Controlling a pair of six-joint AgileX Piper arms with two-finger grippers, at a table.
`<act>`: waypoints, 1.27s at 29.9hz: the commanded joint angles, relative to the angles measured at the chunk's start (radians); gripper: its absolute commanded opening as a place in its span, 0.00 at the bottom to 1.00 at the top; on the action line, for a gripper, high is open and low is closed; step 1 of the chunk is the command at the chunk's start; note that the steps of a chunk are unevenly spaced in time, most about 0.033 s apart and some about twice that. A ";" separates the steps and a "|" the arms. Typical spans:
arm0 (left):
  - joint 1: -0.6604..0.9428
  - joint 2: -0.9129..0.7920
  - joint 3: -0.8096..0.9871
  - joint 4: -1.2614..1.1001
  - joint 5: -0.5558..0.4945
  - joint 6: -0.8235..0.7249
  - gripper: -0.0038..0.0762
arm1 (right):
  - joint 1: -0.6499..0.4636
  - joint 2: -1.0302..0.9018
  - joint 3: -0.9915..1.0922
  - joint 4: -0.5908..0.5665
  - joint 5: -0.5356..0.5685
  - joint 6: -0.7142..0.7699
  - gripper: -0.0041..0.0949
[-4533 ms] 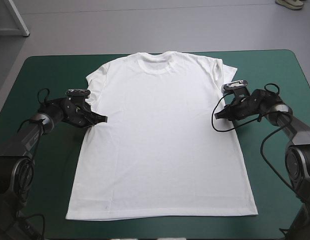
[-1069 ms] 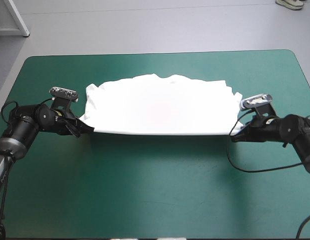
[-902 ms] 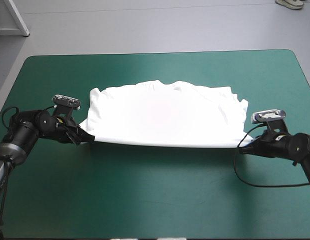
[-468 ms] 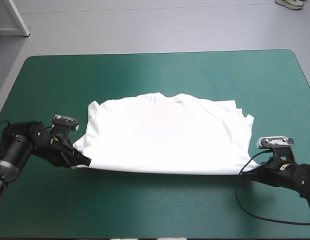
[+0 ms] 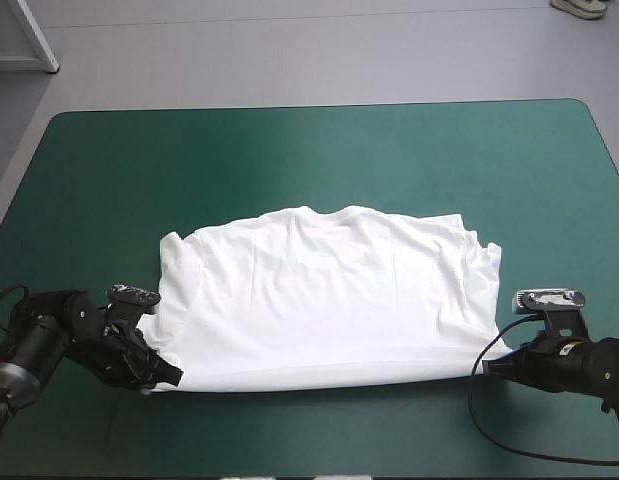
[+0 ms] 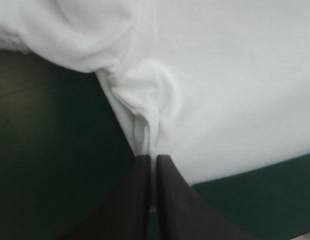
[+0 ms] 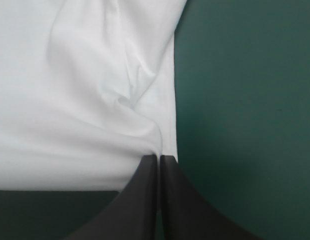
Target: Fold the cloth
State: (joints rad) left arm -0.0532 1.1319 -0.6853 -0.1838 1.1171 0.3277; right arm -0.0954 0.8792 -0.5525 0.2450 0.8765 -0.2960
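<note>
Room is mostly sitting on the far half of the teal-green cover (image 5: 309,150), which is lying bare from the far edge down to the T-shirt (image 5: 329,300). A band of cover is showing along the near edge and wider stretches out past both sides. The T-shirt is lying as a wide white band on the near half, doubled over by the looks of it. Its near edge is running pretty straight and its far edge is going wavy. The left gripper (image 5: 172,378) is pinching the near left corner, fingers pressed together on the fabric. The right gripper (image 5: 492,368) is doing the same at the near right corner. The cloth is bunching into soft creases just ahead of both.
</note>
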 commanded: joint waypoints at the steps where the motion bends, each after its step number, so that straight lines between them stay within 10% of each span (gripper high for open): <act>1: -0.001 -0.020 -0.020 -0.012 -0.017 -0.004 0.07 | -0.010 -0.010 -0.023 -0.003 -0.031 -0.015 0.11; 5: -0.001 -0.020 -0.020 -0.009 -0.015 0.012 0.15 | -0.010 -0.010 -0.025 0.004 -0.039 -0.021 0.36; 12: -0.001 -0.043 -0.024 -0.076 -0.015 0.020 0.74 | -0.010 -0.010 -0.067 0.004 -0.145 -0.034 0.46; 19: -0.001 -0.148 -0.171 0.031 -0.254 -0.193 0.70 | -0.010 -0.010 -0.272 0.032 -0.296 -0.054 0.46; 32: 0.131 0.126 -0.240 0.057 -0.280 -0.291 0.62 | 0.031 -0.010 -0.399 0.058 -0.274 -0.059 0.42; 38: 0.261 0.154 -0.236 -0.154 -0.216 -0.085 0.55 | 0.031 -0.010 -0.399 0.066 -0.261 -0.066 0.41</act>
State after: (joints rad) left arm 0.1817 1.3047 -0.8949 -0.2421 0.8785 0.1564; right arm -0.0663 0.8792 -0.9156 0.2871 0.6684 -0.3489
